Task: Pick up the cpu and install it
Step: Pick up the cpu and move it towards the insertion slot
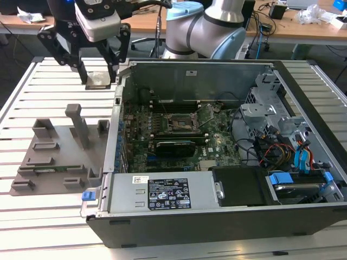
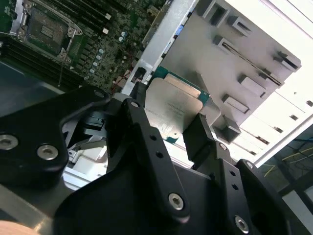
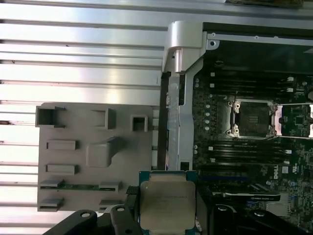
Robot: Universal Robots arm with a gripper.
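Between cpu (image 1: 99, 80) and socket (image 1: 179, 122): case wall (image 1: 115, 127)

I see my slatted metal table (image 1: 21, 97) carrying a grey parts holder (image 1: 54, 146) at the exterior view's left, and an open computer case (image 1: 217, 227) centre-right.

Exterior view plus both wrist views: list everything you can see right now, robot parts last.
computer case: one, dark grey, lid off, on the table
motherboard: one, green, inside the case
socket: one, dark, on the motherboard
power supply: one, silver, along the case's near wall
drive latch: one, blue, case's corner at the exterior view's right
holder tray: one, grey, beside the case
table: one, white, slatted
cpu: one, silvery, held above the table
arm: one, silver and pale blue, behind the case
claw: one, black, shut on the cpu
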